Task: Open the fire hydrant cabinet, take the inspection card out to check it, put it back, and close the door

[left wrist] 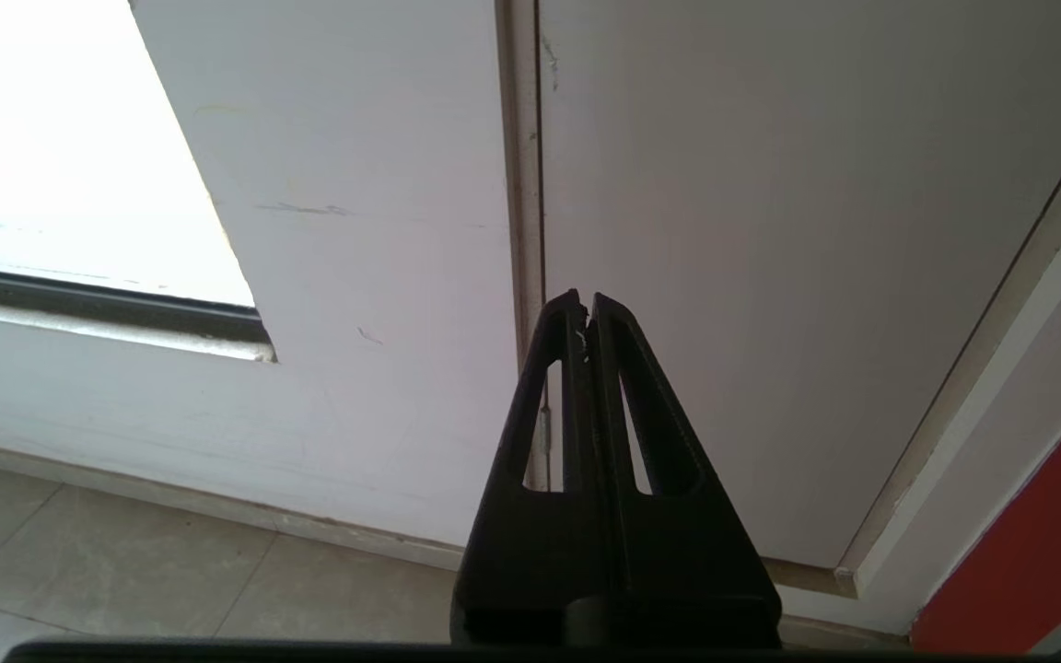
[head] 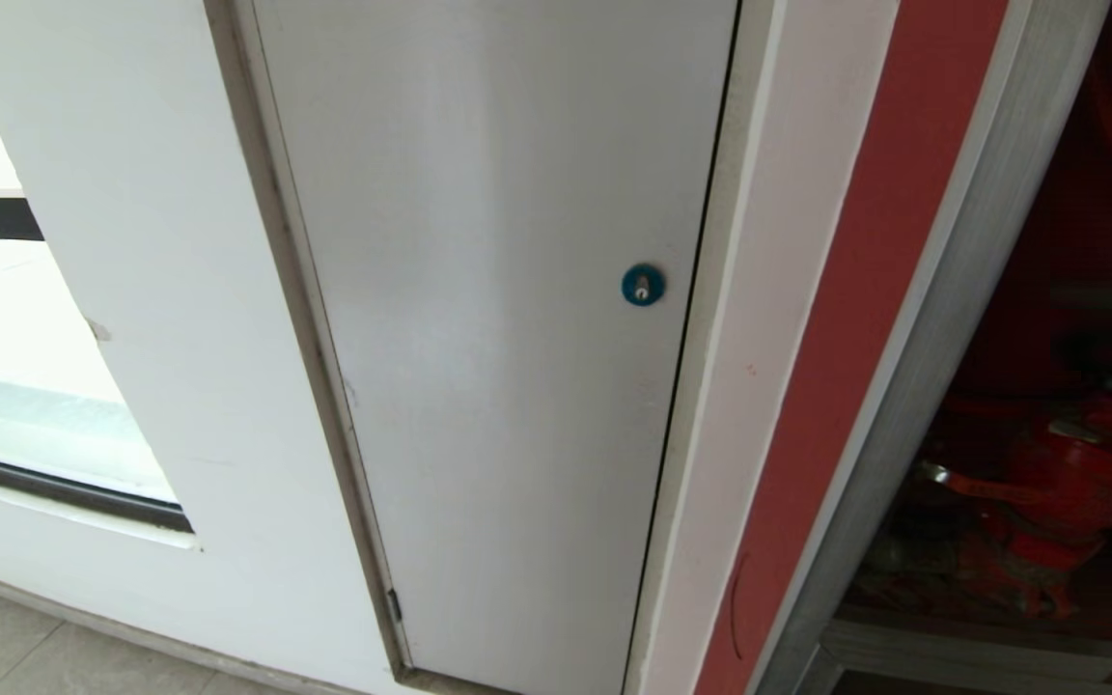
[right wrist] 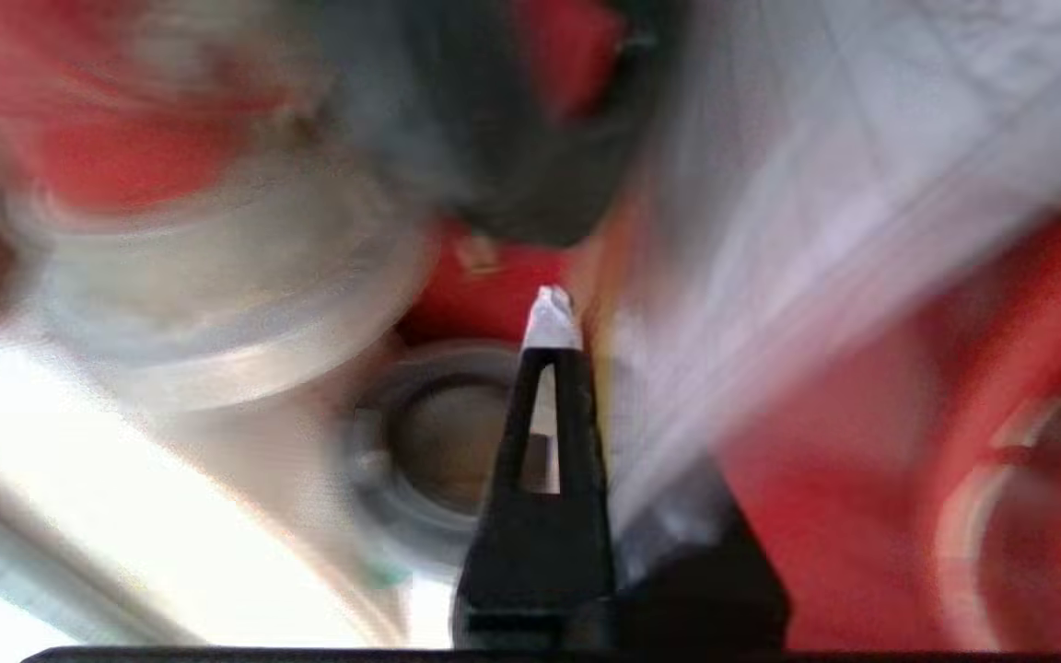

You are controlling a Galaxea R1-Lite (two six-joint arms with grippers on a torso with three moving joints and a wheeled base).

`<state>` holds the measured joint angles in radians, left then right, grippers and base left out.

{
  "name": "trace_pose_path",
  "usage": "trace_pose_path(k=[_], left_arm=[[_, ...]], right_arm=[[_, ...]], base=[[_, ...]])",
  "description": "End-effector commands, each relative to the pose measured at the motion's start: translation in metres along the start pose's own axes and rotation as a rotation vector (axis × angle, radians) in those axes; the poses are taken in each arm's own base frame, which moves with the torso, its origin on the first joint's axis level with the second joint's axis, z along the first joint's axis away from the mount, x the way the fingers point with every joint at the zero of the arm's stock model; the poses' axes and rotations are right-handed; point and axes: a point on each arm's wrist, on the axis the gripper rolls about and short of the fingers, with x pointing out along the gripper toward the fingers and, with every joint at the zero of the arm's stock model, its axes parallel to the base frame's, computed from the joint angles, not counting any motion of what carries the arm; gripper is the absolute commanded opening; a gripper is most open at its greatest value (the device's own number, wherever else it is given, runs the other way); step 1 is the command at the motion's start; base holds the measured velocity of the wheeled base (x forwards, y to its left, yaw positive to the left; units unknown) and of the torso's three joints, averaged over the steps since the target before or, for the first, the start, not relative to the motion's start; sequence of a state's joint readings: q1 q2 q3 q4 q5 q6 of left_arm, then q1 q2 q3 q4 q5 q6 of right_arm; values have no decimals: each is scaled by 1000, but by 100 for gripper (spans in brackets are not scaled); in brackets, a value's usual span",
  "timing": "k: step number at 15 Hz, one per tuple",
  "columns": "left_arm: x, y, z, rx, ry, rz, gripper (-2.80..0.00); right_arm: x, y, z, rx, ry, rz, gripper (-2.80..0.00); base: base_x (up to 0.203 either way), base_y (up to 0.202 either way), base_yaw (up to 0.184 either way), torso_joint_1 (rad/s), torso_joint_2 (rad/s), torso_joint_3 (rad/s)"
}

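Fire hydrant cabinet [head: 1048, 405] fills the right edge of the head view, its silver frame running up at a slant and its dark red interior open to sight, with a red valve [head: 1077, 473] low inside. Left of it come a red strip of wall [head: 836, 367], then a plain white door [head: 498, 319] with a round blue lock [head: 643, 285], and further left a window [head: 25, 386] above a tiled floor [head: 25, 647]. Neither arm shows in this view.

From the left wrist, the left claw [left wrist: 586, 308] hangs in free air before the white door's hinge side, its two black fingers pressed together on nothing, the tiled floor below.

From the right wrist, everything is smeared by blur. The right claw [right wrist: 551, 318] is inside the cabinet, its fingers drawn together, and a pale sheet, apparently the inspection card [right wrist: 770, 230], runs from beside the fingers outward; whether the fingers clamp its edge cannot be told. Behind are red parts and a round metal coupling [right wrist: 438, 442].
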<state>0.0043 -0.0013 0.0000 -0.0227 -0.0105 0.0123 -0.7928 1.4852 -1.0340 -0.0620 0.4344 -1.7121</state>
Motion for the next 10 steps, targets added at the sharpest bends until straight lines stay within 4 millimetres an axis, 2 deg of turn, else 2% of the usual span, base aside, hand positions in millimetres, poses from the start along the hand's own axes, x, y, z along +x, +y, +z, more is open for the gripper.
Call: trace_pose_path(k=[1, 8, 10], left_arm=[[1, 0, -2, 0, 9, 0, -280], [1, 0, -2, 0, 9, 0, -280], [1, 0, -2, 0, 9, 0, -280]], right_arm=[[-7, 1, 2, -13, 5, -6, -280], [-46, 10, 9, -21, 57, -48, -280], [-71, 8, 15, -37, 85, -99, -280]], base=[[0, 0, 0, 0, 0, 0], [0, 0, 0, 0, 0, 0], [0, 0, 0, 0, 0, 0]])
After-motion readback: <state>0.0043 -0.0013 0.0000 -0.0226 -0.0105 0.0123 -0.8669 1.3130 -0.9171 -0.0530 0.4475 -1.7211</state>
